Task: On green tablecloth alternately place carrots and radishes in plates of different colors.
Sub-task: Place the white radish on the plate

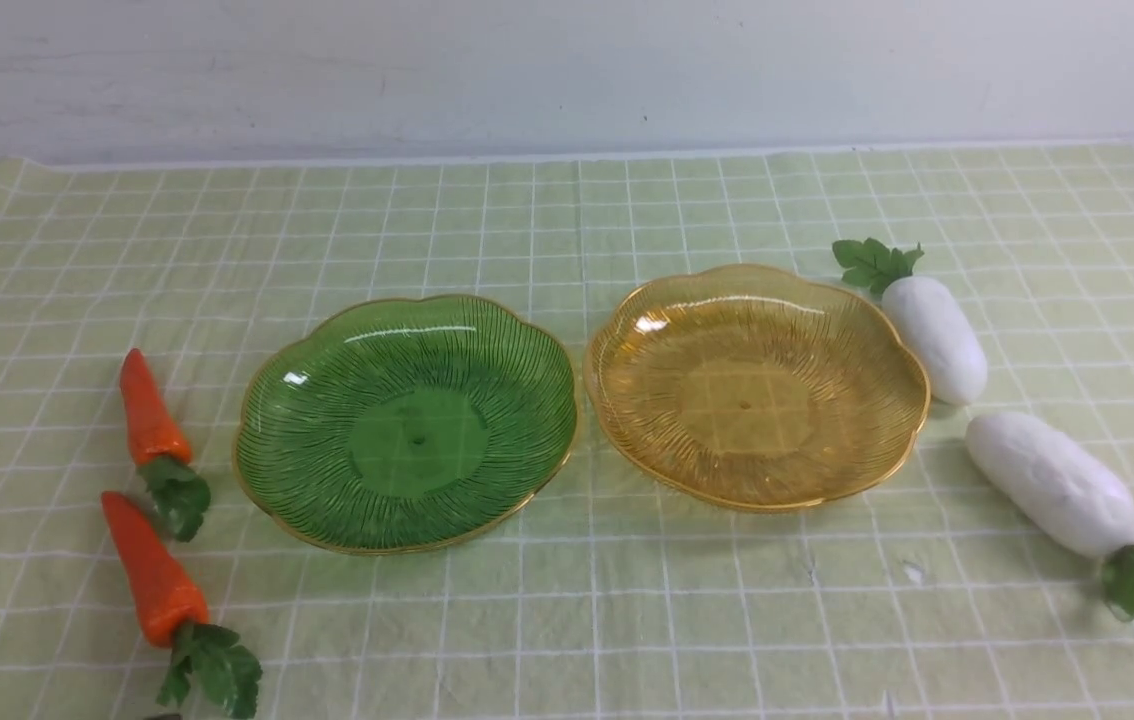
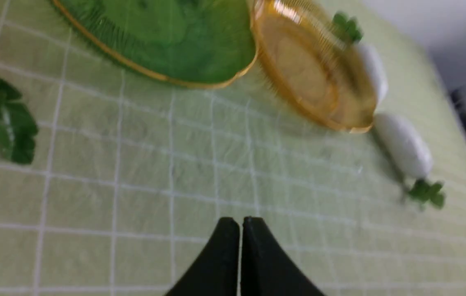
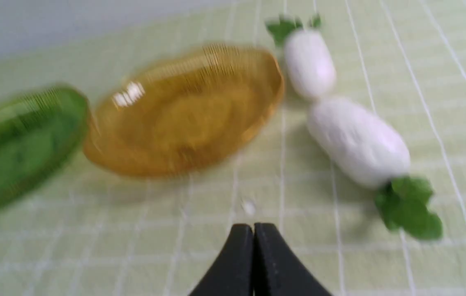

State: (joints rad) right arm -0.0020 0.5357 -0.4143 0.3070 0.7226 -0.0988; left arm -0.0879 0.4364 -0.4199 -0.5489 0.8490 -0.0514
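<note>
Gripping, left: we see the left gripper (image 2: 240, 223) clenched on nothing, its jaws pressed flat together above bare cloth.
Gripping, right: the right gripper (image 3: 253, 228) is just as tightly clenched and empty, hovering over the cloth short of the radishes.
Carrots: both lie on the green tablecloth (image 1: 567, 620) on our left side. The far carrot (image 1: 149, 410) is just beside the green plate, the near carrot (image 1: 155, 575) a little further out, and both leaf tufts point toward us.
Radishes: both lie on the cloth on our right side. The far radish (image 1: 937, 338) sits right against the amber plate's rim, though we cannot tell whether it touches. The near radish (image 1: 1052, 485) lies apart from that rim.
Plates: the green plate (image 1: 407, 420) and the amber plate (image 1: 757, 385) sit side by side mid-cloth, rims almost meeting, and both are empty.
Done: nothing yet, we judge, since no vegetable is in either plate.
Left: all four placements. Each gripper must first open. We expect the left arm to serve the carrots and the right arm the radishes, taking turns.
</note>
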